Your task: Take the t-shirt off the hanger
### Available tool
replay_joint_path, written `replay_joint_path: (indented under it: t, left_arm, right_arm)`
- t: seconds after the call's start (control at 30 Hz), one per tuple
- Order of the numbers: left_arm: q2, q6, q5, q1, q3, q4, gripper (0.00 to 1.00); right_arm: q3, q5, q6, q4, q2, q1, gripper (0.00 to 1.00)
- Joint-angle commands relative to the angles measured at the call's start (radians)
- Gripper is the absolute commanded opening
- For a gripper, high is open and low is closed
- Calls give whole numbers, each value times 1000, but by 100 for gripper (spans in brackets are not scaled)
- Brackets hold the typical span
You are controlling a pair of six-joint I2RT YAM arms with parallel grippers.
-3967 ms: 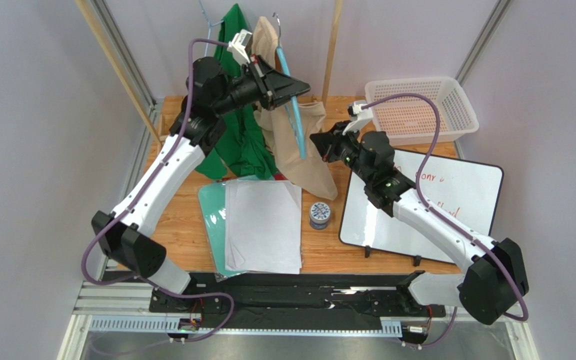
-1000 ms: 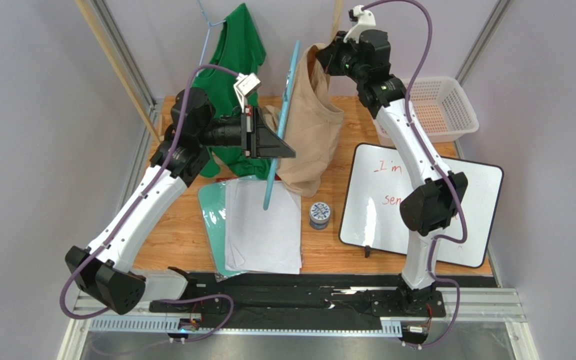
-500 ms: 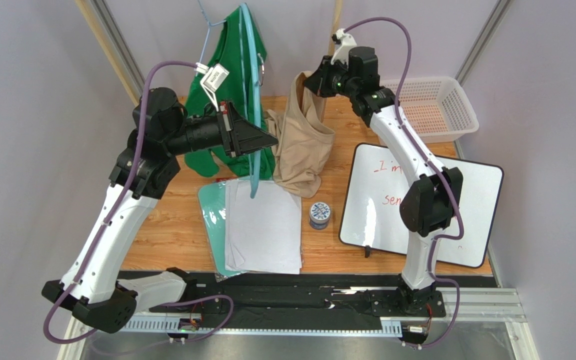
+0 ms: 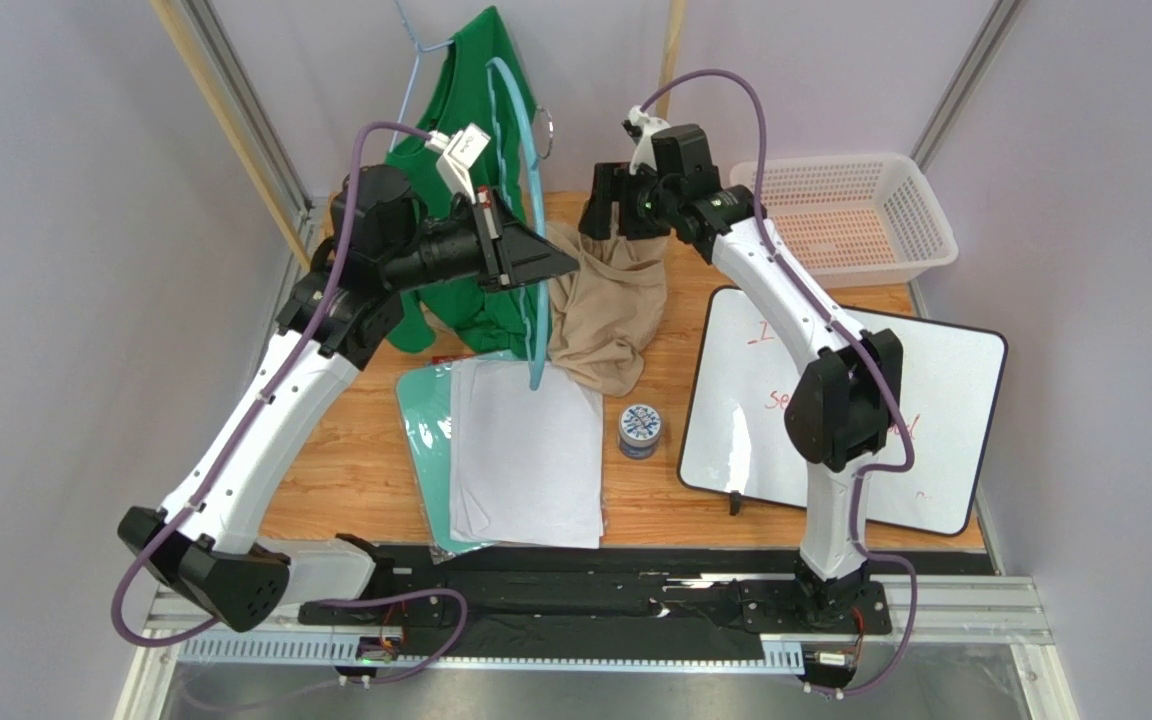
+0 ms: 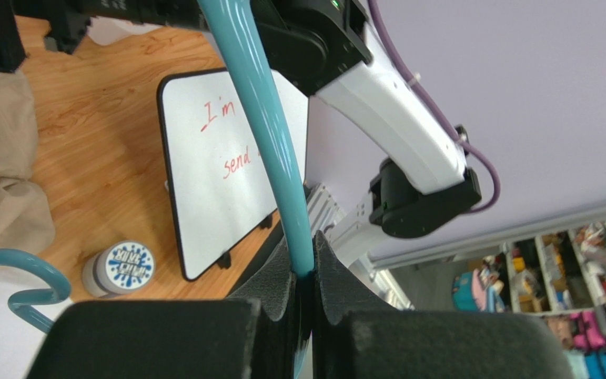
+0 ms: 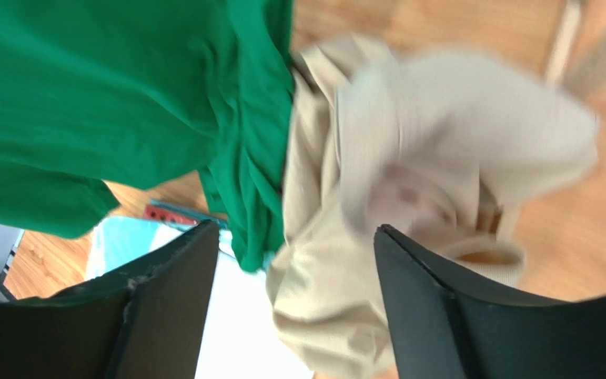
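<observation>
Pale walls close in a wooden bench [image 4: 345, 462], seen from above. The left tool [image 4: 567, 267] is clamped tight on a teal hanger [image 4: 539, 339], which stands nearly upright and bare above the bench; the left wrist view shows both pads pressed against the teal bar. The tan t-shirt [image 4: 606, 309] is off the hanger, heaped on the bench just beside it, at the back middle. The right tool [image 4: 606, 225] hangs directly over that heap with its fingers [image 6: 168, 296] spread wide, and the cloth below looks blurred in its wrist view. A green shirt [image 4: 462, 128] hangs at the back left. White paper sheets [image 4: 530, 450] lie in front, with a small round tin [image 4: 638, 429], a whiteboard [image 4: 875, 413] and a white basket [image 4: 844, 168] to the right.
</observation>
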Motion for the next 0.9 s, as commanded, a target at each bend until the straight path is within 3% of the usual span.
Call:
replay_joint_path:
  t: [0.0, 0.03, 0.13, 0.3, 0.5, 0.63, 0.87]
  left_arm:
    - [18, -106, -73, 2, 8, 129, 0]
    - [31, -114, -79, 2, 9, 144, 0]
    - [62, -160, -82, 2, 5, 187, 0]
    - [100, -220, -91, -14, -9, 256, 0]
    - [131, -271, -244, -55, -1, 256, 0]
    - [143, -344, -364, -95, -12, 251, 0]
    - [177, -468, -479, -158, -1, 256, 0]
  right_arm:
    - [-66, 92, 16, -73, -131, -8, 78]
    - [-81, 125, 28, -82, -147, -7, 84]
    - [-140, 191, 42, -122, -208, -7, 90]
    - [-383, 210, 70, -59, -396, -4, 100]
    - [-730, 22, 81, 114, -662, 30, 100]
    - [-873, -110, 76, 229, -896, 64, 97]
    - [-936, -69, -22, 285, -1053, 208, 82]
